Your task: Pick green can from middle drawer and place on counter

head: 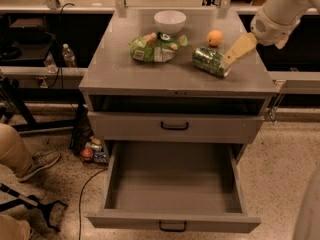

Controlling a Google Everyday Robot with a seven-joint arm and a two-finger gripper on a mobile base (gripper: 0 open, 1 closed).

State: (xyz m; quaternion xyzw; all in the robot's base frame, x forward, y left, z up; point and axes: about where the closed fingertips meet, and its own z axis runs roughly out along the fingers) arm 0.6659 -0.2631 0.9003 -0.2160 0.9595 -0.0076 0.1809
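The green can [210,61] lies on its side on the worktop [120,69], toward its right rear, one silvery end facing the front right. My hand [229,59] slants down from the upper right and is above that end of the can. It is spread, not pinching the can. An orange [215,37] sits just behind the can, a light-green snack bag [155,48] lies near on its left, and a white bowl [169,21] stands farther back. Below, the middle drawer [172,222] stands pulled open with nothing showing inside.

I judge the placing nearly done. A can on its side may roll, but I have already let go. Now I should lift away up and to the right along my arm's line, without brushing the can toward the orange or the worktop's right edge.
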